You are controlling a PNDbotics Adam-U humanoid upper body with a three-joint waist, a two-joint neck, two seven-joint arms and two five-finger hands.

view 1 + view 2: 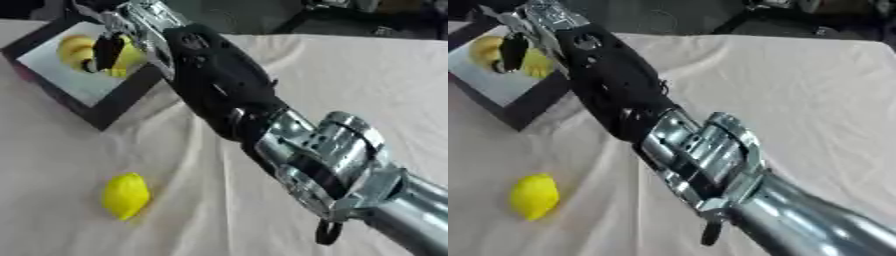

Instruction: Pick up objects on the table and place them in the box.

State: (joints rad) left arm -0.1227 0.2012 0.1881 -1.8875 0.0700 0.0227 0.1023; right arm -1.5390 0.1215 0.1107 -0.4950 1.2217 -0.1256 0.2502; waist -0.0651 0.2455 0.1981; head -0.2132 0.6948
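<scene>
Left eye view shows the right arm stretched across to the box at the tabletop's far left corner, with the right hand over its opening. A dark finger overlaps a yellow fruit lying inside; whether the hand grasps it or has let go, I cannot tell. This looks like the placing step. A lemon waits near the tabletop's near left edge, likely the next pick.

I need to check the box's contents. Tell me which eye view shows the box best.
The left eye view: the box shows its near corner, both dark rims and the pale floor holding a yellow thing. In the right eye view the box is cut off at the left edge, with less floor visible.
</scene>
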